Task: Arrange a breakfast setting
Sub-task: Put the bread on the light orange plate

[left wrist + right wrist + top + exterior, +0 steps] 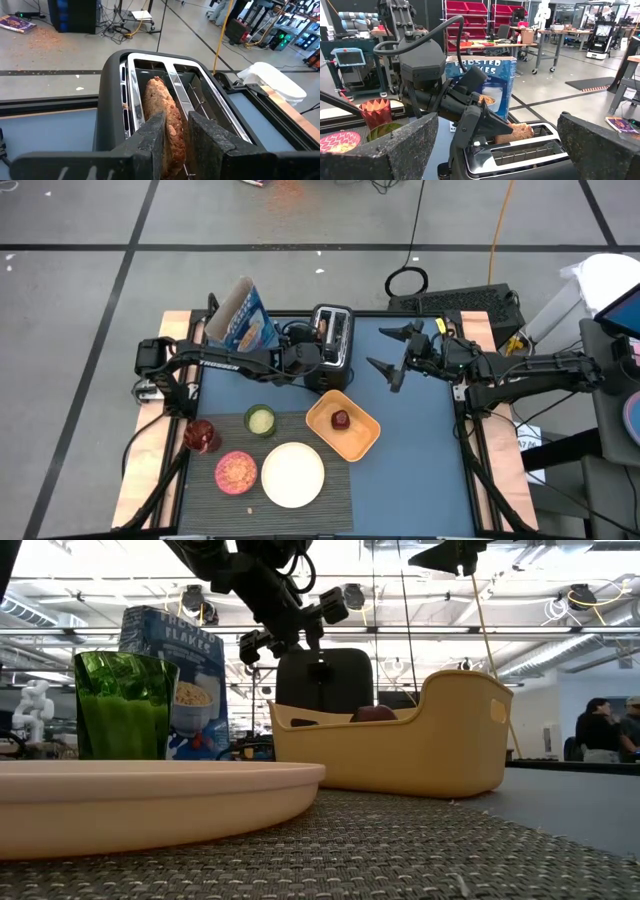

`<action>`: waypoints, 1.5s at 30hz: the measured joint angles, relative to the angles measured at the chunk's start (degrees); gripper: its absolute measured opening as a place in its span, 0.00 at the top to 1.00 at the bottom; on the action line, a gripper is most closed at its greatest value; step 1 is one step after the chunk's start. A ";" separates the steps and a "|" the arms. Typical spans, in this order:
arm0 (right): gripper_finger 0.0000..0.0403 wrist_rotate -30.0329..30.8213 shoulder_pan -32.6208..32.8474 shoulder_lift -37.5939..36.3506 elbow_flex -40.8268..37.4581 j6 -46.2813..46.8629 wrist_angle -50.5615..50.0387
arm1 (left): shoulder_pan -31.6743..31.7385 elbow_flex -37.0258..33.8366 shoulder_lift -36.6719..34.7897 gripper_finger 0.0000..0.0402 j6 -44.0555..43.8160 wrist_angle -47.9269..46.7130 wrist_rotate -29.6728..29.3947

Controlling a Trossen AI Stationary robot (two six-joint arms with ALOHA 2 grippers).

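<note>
I see the blue surface point(420, 450) with the dark placemat point(330, 490) and white plate point(293, 474) on it. The toast slice point(162, 112) stands in the toaster point(112, 100). My left gripper point(175, 137) squeezes the toast. My right gripper point(392, 352) hangs released beside the toaster.

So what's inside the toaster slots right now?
One slot of the toaster holds the toast slice, its top edge showing, with the left end effector closing around it. The slice's lower part is hidden. The other slot looks empty.

Lower part of the browned toast slice point(165, 120) hidden inside the silver-black toaster point(112, 100), round white plate point(150, 802) cut off at the low view's edge
</note>
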 joint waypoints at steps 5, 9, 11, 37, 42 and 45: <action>0.02 -0.01 -0.01 0.00 0.00 0.00 0.00 | 0.00 0.00 -0.02 0.77 0.00 0.00 -0.02; 0.02 -0.01 -0.01 0.00 0.00 0.00 0.00 | 0.00 0.00 -0.02 0.77 0.15 0.00 -0.08; 0.02 -0.01 0.01 0.00 0.00 0.00 0.00 | 0.00 0.00 -0.02 0.77 0.15 0.00 -0.13; 0.02 0.00 0.00 0.00 0.00 0.00 0.00 | 0.00 -0.04 -0.49 0.93 1.97 0.14 -0.15; 0.02 0.00 0.02 0.00 0.00 0.01 0.00 | 0.00 -0.09 -2.18 0.93 4.41 1.54 -0.23; 0.02 0.00 0.02 0.00 -0.02 0.00 -0.02 | 0.00 -0.10 -4.30 0.93 5.74 1.69 -0.23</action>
